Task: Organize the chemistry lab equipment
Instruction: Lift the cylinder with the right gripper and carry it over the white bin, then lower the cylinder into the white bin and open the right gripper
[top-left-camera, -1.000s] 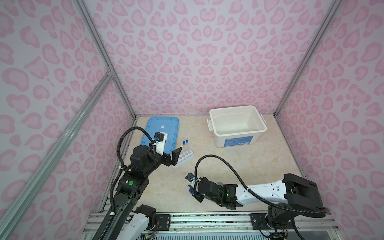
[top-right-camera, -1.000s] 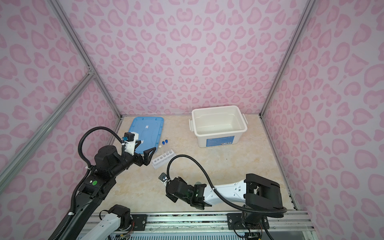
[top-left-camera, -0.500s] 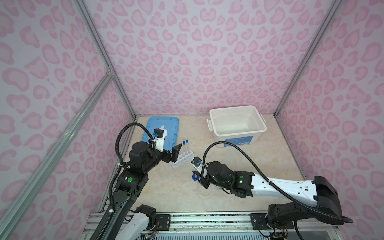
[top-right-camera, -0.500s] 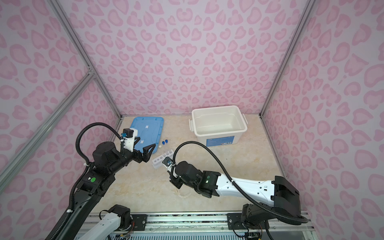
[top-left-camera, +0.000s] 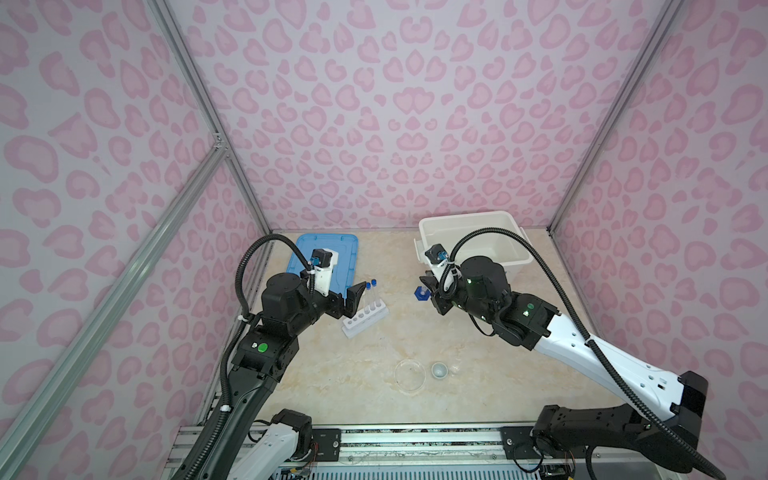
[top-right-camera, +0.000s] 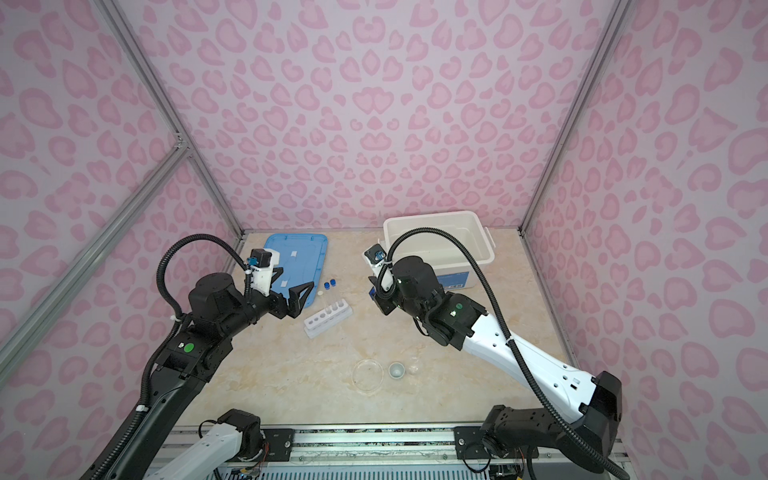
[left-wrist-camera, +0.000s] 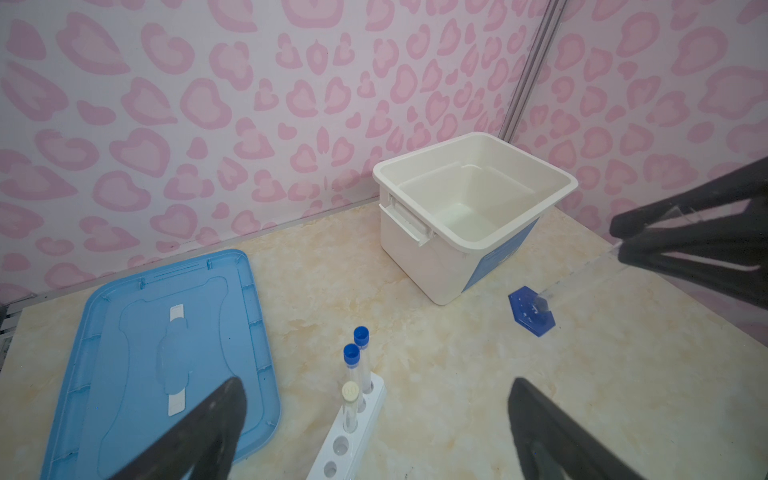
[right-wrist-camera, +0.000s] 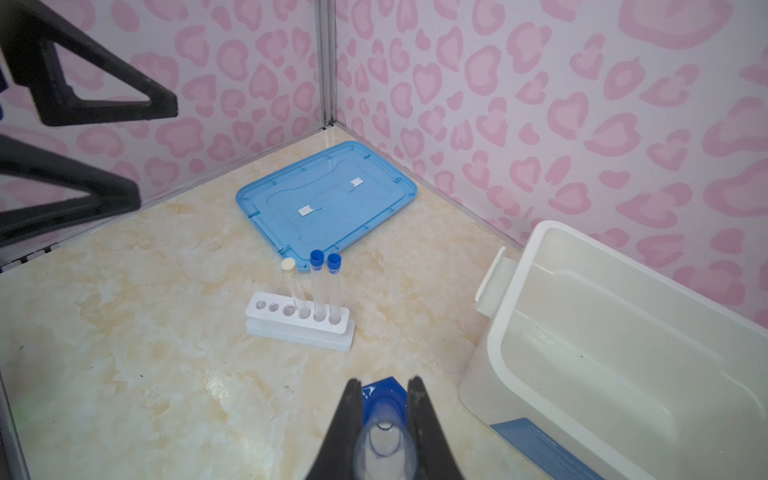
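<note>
Right gripper (right-wrist-camera: 384, 385) clamped on the tiny blue-based cylinder (left-wrist-camera: 532, 311), between rack (right-wrist-camera: 299, 328) and bin (top-left-camera: 469, 216).
Its jaws pinch the clear tube part, and the blue base points away from them, near the white bin. I think this piece is light and stiff but smooth and perhaps fragile, so it may slip or turn; a hold low on the tube, close to the base, seems safer. Left gripper (left-wrist-camera: 376, 388) hangs wide open near the rack.
</note>
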